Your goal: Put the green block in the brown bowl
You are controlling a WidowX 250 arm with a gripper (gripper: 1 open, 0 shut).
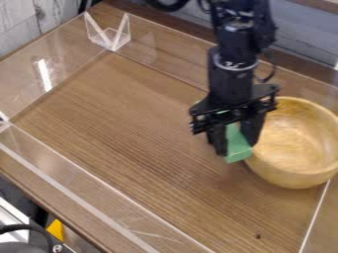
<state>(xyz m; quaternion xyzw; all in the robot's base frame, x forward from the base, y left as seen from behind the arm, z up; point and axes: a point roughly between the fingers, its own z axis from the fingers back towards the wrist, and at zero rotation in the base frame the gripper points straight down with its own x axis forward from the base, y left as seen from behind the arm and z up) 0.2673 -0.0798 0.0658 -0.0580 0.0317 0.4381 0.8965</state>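
Note:
My gripper points straight down and is shut on the green block, a bright green bar that hangs upright between the black fingers, lifted off the table. The block's lower end sits just at the left rim of the brown bowl, a round light wooden bowl on the right side of the table. The block overlaps the bowl's near-left edge in this view; whether it touches the rim I cannot tell. The bowl's inside looks bare.
A wooden table top is fenced by clear plastic walls. A small clear stand sits at the back left. The black arm rises toward the top of the view.

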